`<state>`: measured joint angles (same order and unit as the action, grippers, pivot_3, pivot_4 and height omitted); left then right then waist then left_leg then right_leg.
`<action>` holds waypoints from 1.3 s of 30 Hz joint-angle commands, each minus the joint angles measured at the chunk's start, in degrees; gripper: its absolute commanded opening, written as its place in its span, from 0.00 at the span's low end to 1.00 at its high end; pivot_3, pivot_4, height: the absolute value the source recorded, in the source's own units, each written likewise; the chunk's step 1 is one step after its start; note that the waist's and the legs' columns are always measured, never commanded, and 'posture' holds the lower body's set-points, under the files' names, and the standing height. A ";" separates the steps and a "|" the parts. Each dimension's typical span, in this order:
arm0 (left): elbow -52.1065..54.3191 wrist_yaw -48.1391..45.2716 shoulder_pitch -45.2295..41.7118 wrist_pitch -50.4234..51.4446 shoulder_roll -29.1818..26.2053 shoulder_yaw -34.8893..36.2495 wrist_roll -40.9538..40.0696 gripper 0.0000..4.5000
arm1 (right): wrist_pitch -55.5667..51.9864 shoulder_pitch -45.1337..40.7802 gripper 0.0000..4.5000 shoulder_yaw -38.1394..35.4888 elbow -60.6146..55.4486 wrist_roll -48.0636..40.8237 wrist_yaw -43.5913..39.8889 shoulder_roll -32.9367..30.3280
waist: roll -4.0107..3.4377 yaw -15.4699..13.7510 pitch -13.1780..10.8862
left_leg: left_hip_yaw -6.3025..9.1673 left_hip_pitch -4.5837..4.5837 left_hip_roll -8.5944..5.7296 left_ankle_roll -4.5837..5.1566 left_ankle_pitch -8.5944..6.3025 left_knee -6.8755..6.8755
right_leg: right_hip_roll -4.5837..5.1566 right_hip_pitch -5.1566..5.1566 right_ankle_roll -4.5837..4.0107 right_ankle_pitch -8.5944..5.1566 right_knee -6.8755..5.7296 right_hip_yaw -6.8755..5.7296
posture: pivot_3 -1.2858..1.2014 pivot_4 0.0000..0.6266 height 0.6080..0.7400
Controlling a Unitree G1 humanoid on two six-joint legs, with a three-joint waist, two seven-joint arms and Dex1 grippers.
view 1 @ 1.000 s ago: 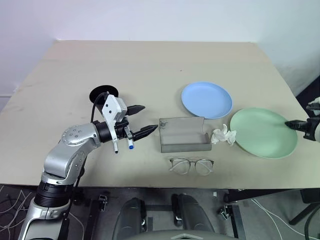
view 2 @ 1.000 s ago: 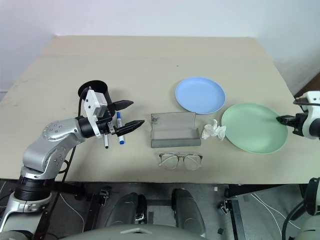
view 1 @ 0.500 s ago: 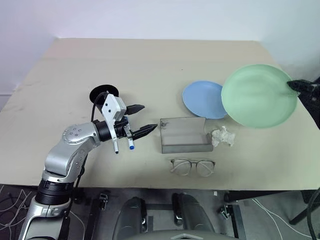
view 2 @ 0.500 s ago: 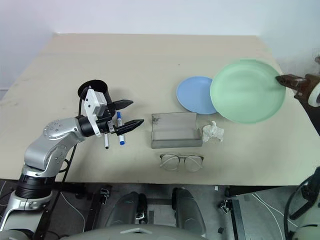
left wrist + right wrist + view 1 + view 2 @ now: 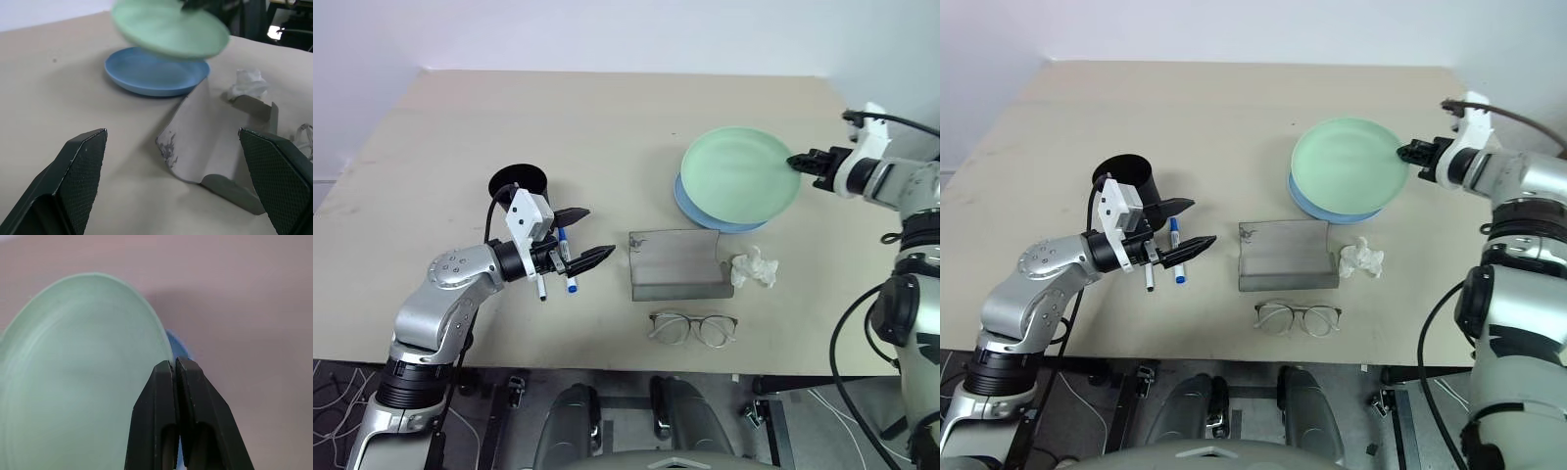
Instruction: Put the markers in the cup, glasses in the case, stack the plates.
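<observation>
One edge-pinch by the right gripper (image 5: 795,162), jaws pressed on its rim, carries the green plate (image 5: 739,179) leftward above the blue plate (image 5: 705,211); risk: slip or off-centre drop; left gripper (image 5: 584,236) spread, empty.

Saw most of the blue plate (image 5: 729,217) covered by the green plate (image 5: 739,179) held above it, with just a crescent of blue rim peeking out along the near side, and in the left wrist view found the green plate smeared by motion blur with its far rim cut by the picture's edge. Could not make out the markers (image 5: 566,264) in full, their upper ends tucked behind the left gripper (image 5: 582,235). Lost the glasses (image 5: 305,139) in the left wrist view to a blurred sliver at the picture's edge.
</observation>
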<state>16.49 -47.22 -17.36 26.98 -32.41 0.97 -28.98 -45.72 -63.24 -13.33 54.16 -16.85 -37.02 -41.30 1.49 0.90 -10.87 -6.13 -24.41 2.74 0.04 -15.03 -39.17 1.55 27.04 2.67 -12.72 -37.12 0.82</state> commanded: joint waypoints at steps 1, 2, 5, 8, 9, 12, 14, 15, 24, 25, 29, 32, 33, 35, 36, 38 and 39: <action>1.91 -0.12 0.91 -1.89 -0.47 1.18 0.36 1.00 | 6.42 -2.41 0.01 1.13 3.76 2.84 2.47 1.31 | 0.00 0.04 0.00 | -0.01 -0.05 -0.01 0.00 0.00 0.00 | 0.01 0.04 0.00 0.00 0.00 0.00 | 0.52 0.24 0.70; 1.90 -0.25 1.35 -2.24 -0.48 1.16 0.48 1.00 | 8.00 -2.50 0.01 1.65 5.17 3.63 2.90 1.97 | 0.00 0.09 0.00 | -0.02 -0.05 -0.01 0.00 0.00 0.00 | 0.01 0.05 0.02 0.00 0.01 0.00 | 0.52 0.24 0.70; 1.79 -0.43 2.19 -3.01 -0.58 1.24 0.68 1.00 | 11.22 -2.92 0.01 2.62 8.93 5.56 3.83 2.78 | 0.00 0.07 0.00 | -0.04 -0.06 -0.01 0.01 -0.01 0.00 | 0.01 0.06 0.02 0.00 0.00 0.00 | 0.52 0.24 0.70; 1.38 -0.57 2.97 -3.92 -0.61 1.57 1.01 1.00 | 12.93 -3.14 0.01 3.47 10.98 7.00 3.30 2.84 | 0.00 0.20 0.00 | -0.05 -0.03 -0.01 0.01 0.00 -0.02 | 0.01 0.05 0.03 0.01 -0.02 0.01 | 0.52 0.24 0.70; 1.37 -0.53 3.18 -4.12 -0.57 1.57 1.13 1.00 | 13.27 -3.27 0.01 3.42 11.40 7.13 3.26 2.81 | 0.00 0.22 0.00 | -0.05 -0.03 -0.01 0.01 0.00 -0.02 | 0.00 0.05 0.03 0.01 -0.03 0.01 | 0.52 0.24 0.70; 1.86 -0.20 3.68 -4.27 -0.32 1.30 1.11 1.00 | 13.67 -3.31 0.01 3.58 11.98 7.64 2.50 2.98 | -0.01 0.23 0.00 | -0.05 -0.01 0.00 0.01 0.00 -0.02 | 0.00 0.05 0.03 0.01 -0.06 0.01 | 0.52 0.24 0.70; 2.16 0.05 3.67 -4.12 -0.21 1.16 1.03 1.00 | 14.09 -3.46 0.01 3.25 12.32 7.73 3.03 3.27 | -0.01 0.23 0.00 | -0.05 0.00 0.00 0.01 0.00 -0.02 | -0.01 0.05 0.03 0.01 -0.07 0.01 | 0.52 0.24 0.70; 2.21 0.16 3.55 -4.04 -0.15 1.10 0.99 1.00 | 14.67 -3.59 0.01 2.91 12.65 7.70 3.91 3.47 | -0.01 0.23 0.00 | -0.05 0.00 0.00 0.01 0.00 -0.02 | -0.01 0.05 0.03 0.01 -0.07 0.01 | 0.52 0.24 0.70; 2.12 0.53 2.38 -3.60 0.05 0.54 1.13 1.00 | 15.12 -4.32 0.11 3.16 13.61 8.18 3.39 3.92 | -0.01 0.23 0.00 | -0.05 0.00 0.00 0.01 0.00 -0.03 | -0.01 0.04 0.03 0.01 -0.07 0.02 | 0.52 0.24 0.70; 2.10 0.51 2.34 -3.64 0.06 0.48 1.18 1.00 | 15.08 -4.33 0.15 3.30 13.53 8.28 3.06 3.99 | -0.01 0.23 0.00 | -0.05 0.00 0.00 0.01 0.00 -0.03 | -0.01 0.04 0.03 0.01 -0.08 0.01 | 0.52 0.24 0.70; 2.19 0.53 2.30 -3.61 0.17 0.41 1.15 1.00 | 14.61 -4.66 0.45 3.96 12.34 8.43 0.42 4.33 | -0.01 0.29 0.00 | -0.06 0.00 0.00 0.01 0.00 -0.03 | -0.01 0.04 0.04 0.02 -0.08 0.02 | 0.52 0.24 0.70; 2.06 0.56 2.29 -3.77 0.26 0.37 1.23 1.00 | 15.45 -5.03 0.68 4.08 11.12 8.73 -0.21 4.15 | -0.02 0.28 0.00 | -0.06 0.01 0.00 0.01 0.00 -0.03 | -0.01 0.04 0.04 0.02 -0.09 0.02 | 0.52 0.24 0.70; 2.12 0.61 2.28 -3.73 0.29 0.36 1.21 1.00 | 15.90 -5.05 0.75 4.54 10.05 9.18 -0.84 3.70 | -0.02 0.26 0.01 | -0.06 0.01 0.00 0.01 0.00 -0.03 | -0.01 0.04 0.04 0.02 -0.10 0.02 | 0.52 0.24 0.70; 2.23 0.79 2.09 -3.65 0.36 0.44 1.12 1.00 | 17.61 -4.43 0.90 5.90 5.21 10.08 -4.11 1.40 | -0.05 0.25 -0.02 | -0.06 0.01 0.00 0.01 0.00 -0.04 | -0.01 0.04 0.04 0.02 -0.10 0.02 | 0.52 0.24 0.70; 2.28 0.90 1.95 -3.60 0.39 0.58 1.02 1.00 | 18.28 -3.84 0.90 6.16 2.10 9.88 -6.34 0.04 | -0.08 0.23 -0.04 | -0.07 0.00 0.00 0.01 0.00 -0.04 | 0.00 0.05 0.04 0.02 -0.10 0.02 | 0.52 0.24 0.70; 2.49 1.19 1.69 -3.20 0.42 0.83 0.71 1.00 | 18.13 -1.50 0.90 6.14 -4.96 8.18 -12.39 -2.64 | -0.11 -0.04 -0.05 | -0.07 -0.02 -0.01 0.01 0.00 -0.04 | 0.01 0.07 0.05 0.02 -0.10 0.02 | 0.52 0.24 0.70; 2.56 1.26 1.59 -3.01 0.39 0.94 0.55 1.00 | 17.89 0.64 0.90 6.28 -9.18 7.10 -16.17 -3.93 | -0.11 -0.33 -0.05 | -0.05 -0.03 0.00 0.01 0.00 -0.03 | 0.01 0.07 0.06 0.02 -0.09 0.01 | 0.52 0.24 0.70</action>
<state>16.78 -46.02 -14.91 24.34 -31.85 0.99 -27.90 -28.71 -63.68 -6.86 51.60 -7.96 -48.00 -42.91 1.38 0.57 -10.92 -6.13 -24.45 2.74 0.06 -15.03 -39.18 1.55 27.09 2.76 -12.71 -37.20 0.79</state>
